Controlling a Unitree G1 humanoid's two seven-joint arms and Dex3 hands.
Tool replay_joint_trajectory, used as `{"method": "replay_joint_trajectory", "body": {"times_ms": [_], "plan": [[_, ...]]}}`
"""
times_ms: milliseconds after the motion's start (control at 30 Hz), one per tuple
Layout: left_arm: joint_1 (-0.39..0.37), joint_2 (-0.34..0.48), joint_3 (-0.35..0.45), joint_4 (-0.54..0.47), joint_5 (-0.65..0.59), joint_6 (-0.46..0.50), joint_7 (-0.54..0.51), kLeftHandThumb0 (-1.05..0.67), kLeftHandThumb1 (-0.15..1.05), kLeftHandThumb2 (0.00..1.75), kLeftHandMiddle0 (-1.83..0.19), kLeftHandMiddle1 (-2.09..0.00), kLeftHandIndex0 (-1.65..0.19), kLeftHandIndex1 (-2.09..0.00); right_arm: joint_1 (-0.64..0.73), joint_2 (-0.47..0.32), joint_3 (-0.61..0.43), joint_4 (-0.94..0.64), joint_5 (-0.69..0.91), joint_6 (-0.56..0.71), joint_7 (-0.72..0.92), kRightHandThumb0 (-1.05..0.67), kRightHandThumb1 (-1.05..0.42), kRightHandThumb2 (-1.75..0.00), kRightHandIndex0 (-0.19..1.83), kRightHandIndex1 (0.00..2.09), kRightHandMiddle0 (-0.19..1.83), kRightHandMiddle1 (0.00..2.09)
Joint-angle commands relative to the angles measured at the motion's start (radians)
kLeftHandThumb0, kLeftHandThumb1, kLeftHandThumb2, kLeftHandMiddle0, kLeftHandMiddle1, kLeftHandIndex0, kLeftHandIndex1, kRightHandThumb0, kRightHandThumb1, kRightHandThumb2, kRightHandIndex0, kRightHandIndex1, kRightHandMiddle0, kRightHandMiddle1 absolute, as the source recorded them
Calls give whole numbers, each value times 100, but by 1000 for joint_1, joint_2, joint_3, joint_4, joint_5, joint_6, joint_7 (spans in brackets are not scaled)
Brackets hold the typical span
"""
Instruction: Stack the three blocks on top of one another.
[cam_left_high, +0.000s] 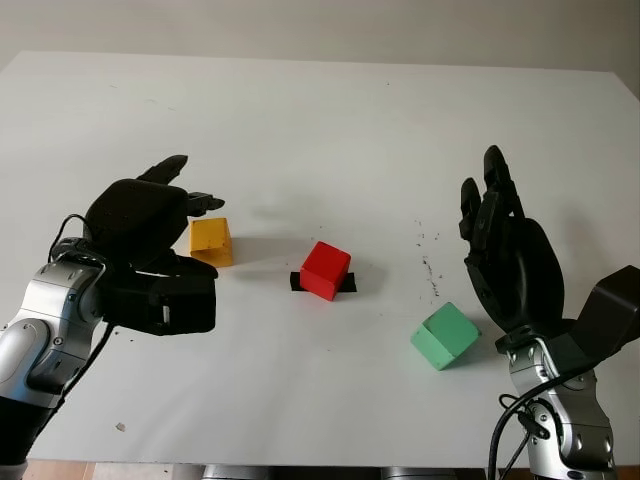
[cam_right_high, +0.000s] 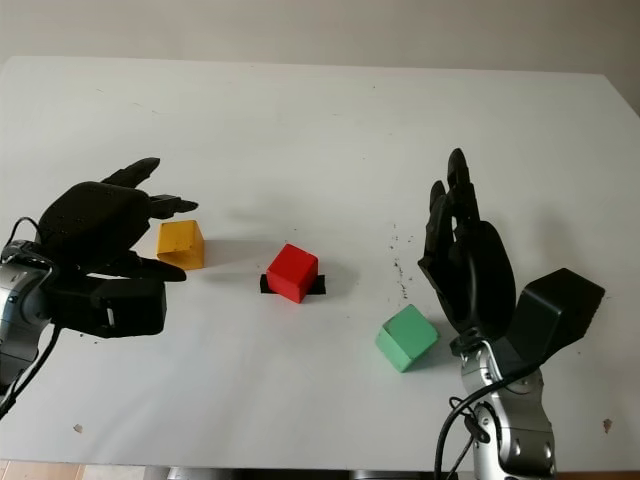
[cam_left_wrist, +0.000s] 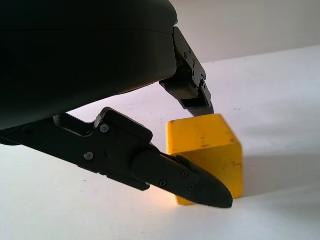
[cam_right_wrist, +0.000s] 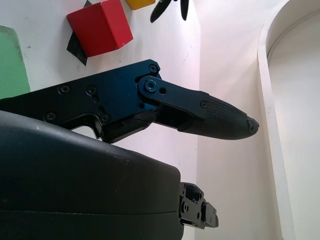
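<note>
Three blocks lie apart on the white table (cam_left_high: 330, 130). The yellow block (cam_left_high: 212, 242) is at the left, the red block (cam_left_high: 325, 270) sits in the middle on a black tape patch (cam_left_high: 296, 283), and the green block (cam_left_high: 445, 335) lies tilted at the right front. My left hand (cam_left_high: 200, 236) is open around the yellow block (cam_left_wrist: 210, 150), one finger (cam_left_wrist: 192, 92) behind it and the thumb (cam_left_wrist: 195, 182) in front, not closed on it. My right hand (cam_left_high: 490, 210) is open and held upright just right of the green block (cam_right_wrist: 10, 65).
Small dark specks (cam_left_high: 430, 265) mark the table between the red and green blocks. A small crumb (cam_left_high: 120, 427) lies near the table's front edge at the left. The far half of the table is bare white surface.
</note>
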Motion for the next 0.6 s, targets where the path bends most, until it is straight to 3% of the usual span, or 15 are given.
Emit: {"method": "replay_joint_trajectory", "body": {"times_ms": [0, 300, 567], "plan": [[6, -11, 21, 11, -23, -4, 10, -63, 103, 6, -20, -6, -36, -95, 3, -4, -12, -22, 11, 6, 2, -72, -105, -70, -19, 0, -19, 0], [5, 3, 29, 53, -57, -66, 55, -47, 105, 19, -29, -7, -33, -114, 0, 2, -24, -21, 16, 7, -9, -68, -105, -67, -19, 0, -19, 0], [4, 27, 24, 44, -28, -69, 40, -43, 105, 19, -31, -6, -29, -120, -4, 13, -29, -17, 30, 3, -19, -67, -105, -62, -19, 0, -19, 0]]}}
